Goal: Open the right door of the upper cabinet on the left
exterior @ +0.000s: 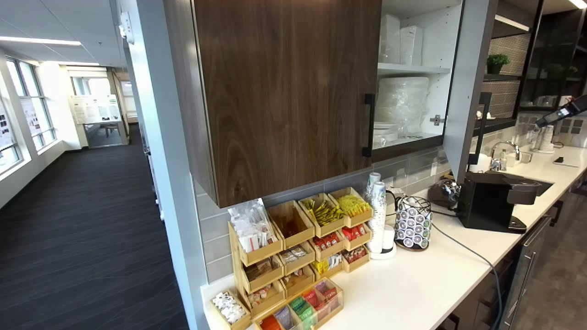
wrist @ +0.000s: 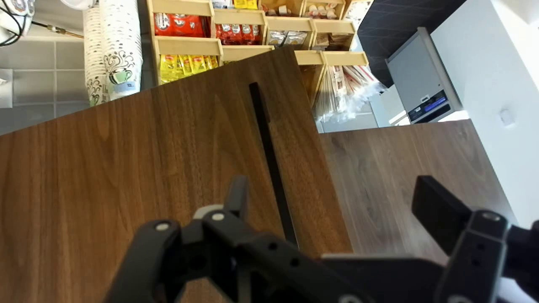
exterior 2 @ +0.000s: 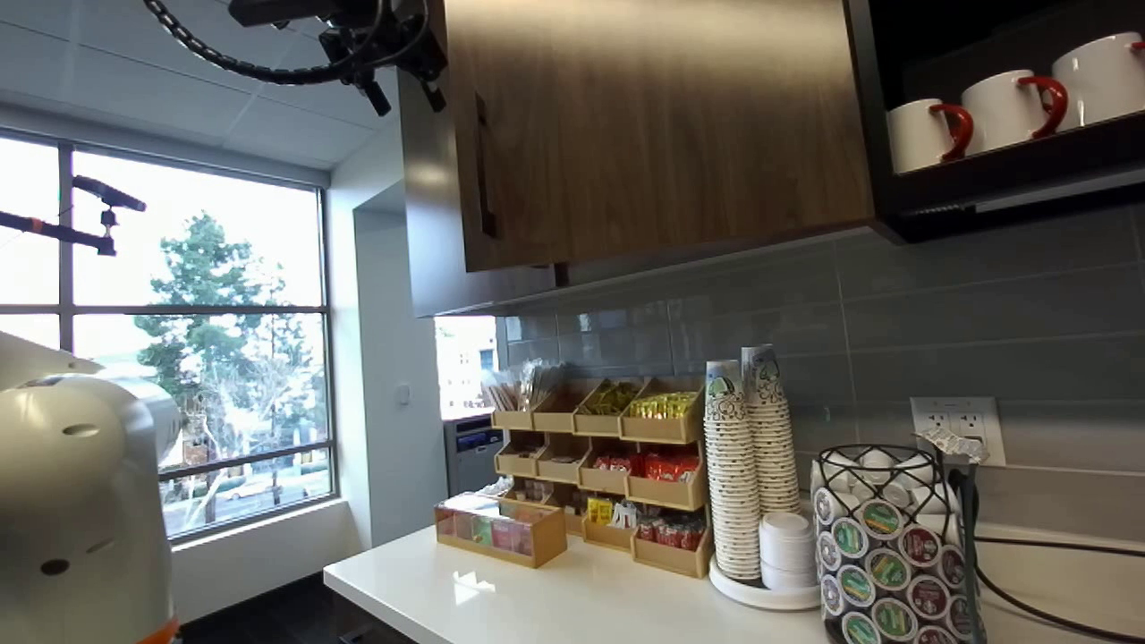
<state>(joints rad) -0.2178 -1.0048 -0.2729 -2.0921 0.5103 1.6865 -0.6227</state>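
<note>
The right door (exterior: 472, 78) of the upper cabinet (exterior: 289, 91) stands swung open in an exterior view, its pale inner face turned to the opening. Its brown outer face and bar handle (exterior 2: 484, 170) show in an exterior view; the handle (wrist: 273, 164) also shows in the wrist view. The twin door is closed. My gripper (exterior 2: 408, 100) is at the top, left of the handle. In the wrist view my gripper (wrist: 332, 189) is open and empty. One finger appears over the door's outer face, the other beyond its free edge; I cannot tell the depth between them.
White shelves (exterior: 412, 68) inside hold white boxes and wrapped plates. On the counter (exterior: 394, 288) below stand wooden bins (exterior: 293, 227), cup stacks (exterior: 377, 215), a pod holder (exterior: 412, 227) and a coffee machine (exterior: 490, 201). Mugs (exterior 2: 1011, 112) sit on open shelving beside the cabinet.
</note>
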